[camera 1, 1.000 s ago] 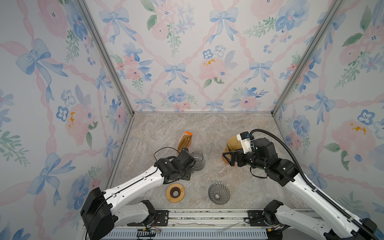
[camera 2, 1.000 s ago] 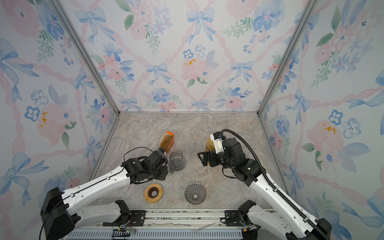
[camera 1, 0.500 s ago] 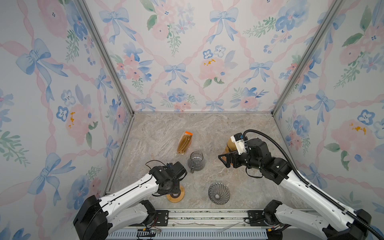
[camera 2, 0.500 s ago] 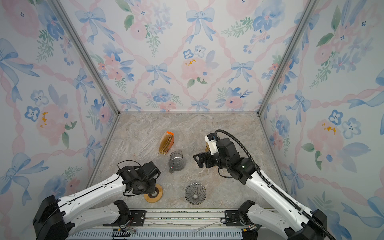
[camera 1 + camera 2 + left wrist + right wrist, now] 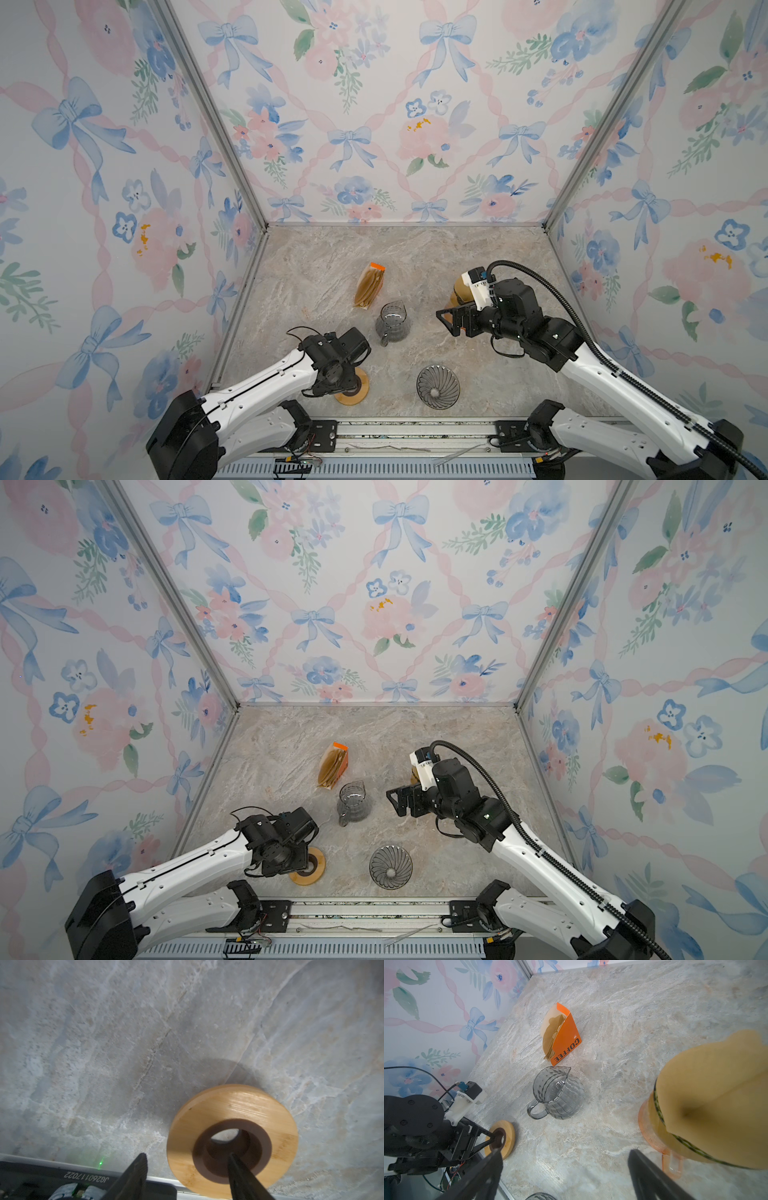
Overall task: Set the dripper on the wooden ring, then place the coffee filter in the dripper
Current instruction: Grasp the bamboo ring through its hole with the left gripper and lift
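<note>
Coffee filter (image 5: 716, 1093): tan paper cone; we see it seated in the orange translucent dripper (image 5: 644, 1126), just beside the right claw (image 5: 565, 1152).
Right claw: jaws spread wide, gripping nothing.
Left claw (image 5: 187, 1155): jaws apart, one finger (image 5: 243, 1174) inside the round wooden ring (image 5: 239, 1105), not pinching it.
Beyond: grey glass pitcher (image 5: 392, 322), orange filter packet (image 5: 369, 286), ribbed grey glass cone (image 5: 438, 386) on the marble tabletop (image 5: 324, 266).

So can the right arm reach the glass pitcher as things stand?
Probably yes: the right tool is open and faces the glass pitcher, with only bare table between them.
</note>
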`<action>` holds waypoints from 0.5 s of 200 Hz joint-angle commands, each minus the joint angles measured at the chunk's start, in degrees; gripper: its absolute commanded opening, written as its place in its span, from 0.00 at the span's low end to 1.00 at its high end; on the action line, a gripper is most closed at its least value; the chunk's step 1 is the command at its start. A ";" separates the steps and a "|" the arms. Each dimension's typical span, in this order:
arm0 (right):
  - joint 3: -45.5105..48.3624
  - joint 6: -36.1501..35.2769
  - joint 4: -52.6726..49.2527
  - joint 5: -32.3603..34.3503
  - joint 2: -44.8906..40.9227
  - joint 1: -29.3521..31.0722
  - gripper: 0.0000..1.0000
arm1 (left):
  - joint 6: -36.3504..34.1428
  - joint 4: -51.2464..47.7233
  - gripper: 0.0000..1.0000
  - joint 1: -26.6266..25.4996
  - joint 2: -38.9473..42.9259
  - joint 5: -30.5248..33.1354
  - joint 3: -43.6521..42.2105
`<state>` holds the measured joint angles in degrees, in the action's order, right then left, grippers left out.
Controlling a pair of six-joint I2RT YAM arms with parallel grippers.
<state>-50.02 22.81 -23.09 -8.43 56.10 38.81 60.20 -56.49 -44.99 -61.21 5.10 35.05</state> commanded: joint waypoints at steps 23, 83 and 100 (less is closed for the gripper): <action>1.23 0.64 1.03 0.68 -1.61 0.70 0.96 | -1.12 1.19 0.60 1.37 -3.52 -1.04 -0.93; 1.46 0.69 0.64 1.00 -1.81 0.82 0.96 | -3.24 6.15 0.54 4.19 -3.62 -5.12 -4.00; 1.53 0.94 0.93 0.96 -1.61 0.83 0.96 | -3.41 6.30 0.52 4.30 -4.02 -5.10 -3.78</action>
<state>-49.36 23.18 -22.87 -8.12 54.65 38.81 58.15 -51.18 -41.19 -64.69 1.15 31.59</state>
